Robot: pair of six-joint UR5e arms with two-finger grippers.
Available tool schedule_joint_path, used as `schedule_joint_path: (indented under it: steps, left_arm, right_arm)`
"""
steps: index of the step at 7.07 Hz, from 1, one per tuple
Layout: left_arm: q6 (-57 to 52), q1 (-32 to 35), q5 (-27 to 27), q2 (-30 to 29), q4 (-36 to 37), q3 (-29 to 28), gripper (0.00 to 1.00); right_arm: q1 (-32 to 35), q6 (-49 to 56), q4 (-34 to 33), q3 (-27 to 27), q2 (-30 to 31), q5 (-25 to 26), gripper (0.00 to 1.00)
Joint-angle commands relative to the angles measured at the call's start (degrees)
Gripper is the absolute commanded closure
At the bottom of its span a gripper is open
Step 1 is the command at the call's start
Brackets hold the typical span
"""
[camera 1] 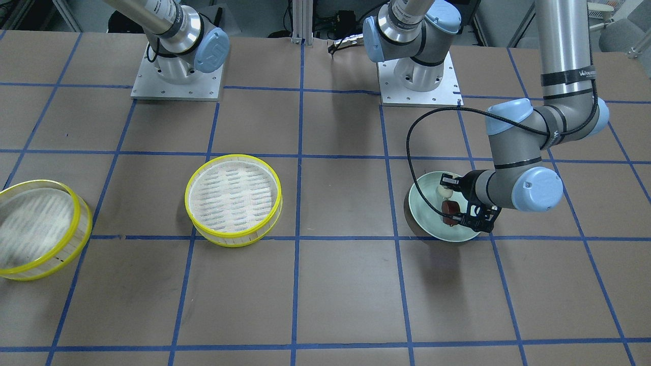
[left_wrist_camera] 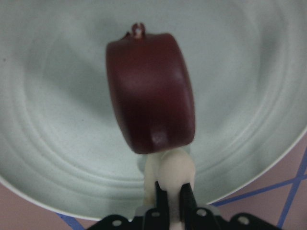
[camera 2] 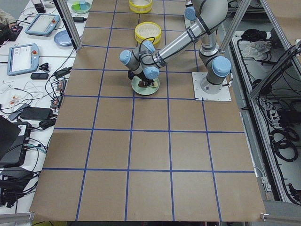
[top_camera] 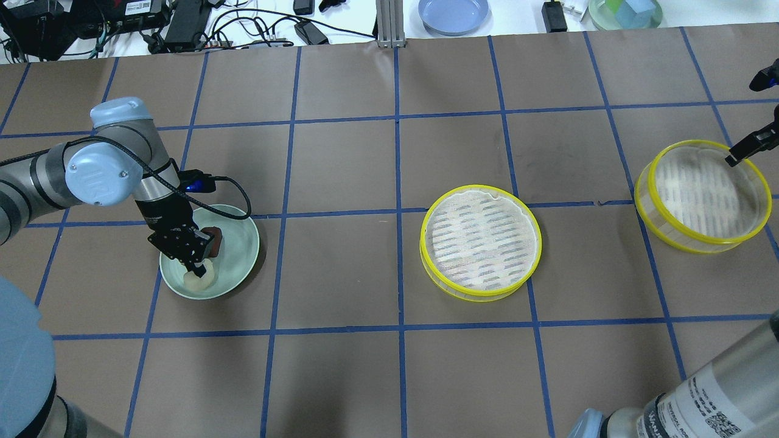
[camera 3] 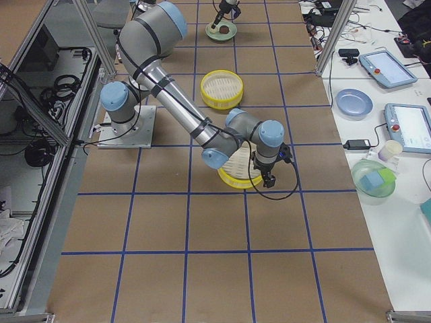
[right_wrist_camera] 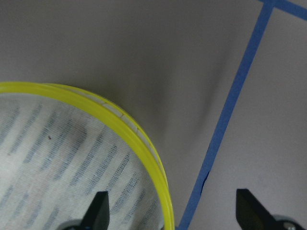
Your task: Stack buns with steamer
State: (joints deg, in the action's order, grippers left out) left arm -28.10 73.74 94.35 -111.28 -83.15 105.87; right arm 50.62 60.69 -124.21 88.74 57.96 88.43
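Observation:
A mint-green plate (top_camera: pixel 243 249) (camera 1: pixel 422 203) holds two buns. The dark reddish-brown bun (left_wrist_camera: pixel 151 91) (top_camera: pixel 213 238) stands on its edge. The cream-white bun (left_wrist_camera: pixel 176 167) (top_camera: pixel 206 278) lies just beside it. My left gripper (left_wrist_camera: pixel 173 199) (top_camera: pixel 193 263) reaches down into the plate, its fingers close together and pinching the cream-white bun. Two yellow-rimmed steamer trays stand on the table, one in the middle (top_camera: pixel 481 240) (camera 1: pixel 233 198) and one at the far right (top_camera: pixel 700 194) (camera 1: pixel 38 229). My right gripper (right_wrist_camera: pixel 173 206) (top_camera: pixel 750 118) is open and empty above the far-right steamer's rim.
The table is brown paper with a blue tape grid. Both arm bases (camera 1: pixel 177 76) (camera 1: pixel 419 76) stand at the robot's edge. Beyond the far edge lie a blue plate (top_camera: pixel 453 13), cables and a bowl with blocks (top_camera: pixel 625 12).

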Motion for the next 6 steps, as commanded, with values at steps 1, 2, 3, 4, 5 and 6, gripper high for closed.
schedule_joint_path:
  steps: [1,2,3,4,5,6]
  left_arm:
    - [3.47,0.0,-3.96,0.54,-4.45,-5.56,1.0]
    - [12.37,0.44,-7.48,1.06,-7.61,-8.11,1.0]
    - [17.94,2.27,-10.91,2.46,-8.08,-9.7,1.0]
    - [24.69,5.16,-13.46,4.04,-8.08,-11.63,1.0]
    - [30.94,9.28,-16.8,5.53,-8.0,-13.74,1.0]
    - [36.31,13.23,-19.87,6.07,-7.3,-14.98,1.0]
  right_arm:
    - [-0.7,1.01,-0.6,0.03,-1.63,0.17,0.71]
    - [-0.7,1.01,-0.42,0.03,-1.54,0.43,0.97]
    - [-0.7,0.84,-0.07,0.03,-1.45,0.34,1.0]
    - [-0.61,0.75,0.28,-0.05,-1.02,0.17,1.0]
    - [-0.7,0.66,1.32,-0.05,0.12,0.26,1.0]
    - [-0.61,-0.12,4.55,0.03,2.05,0.17,1.0]
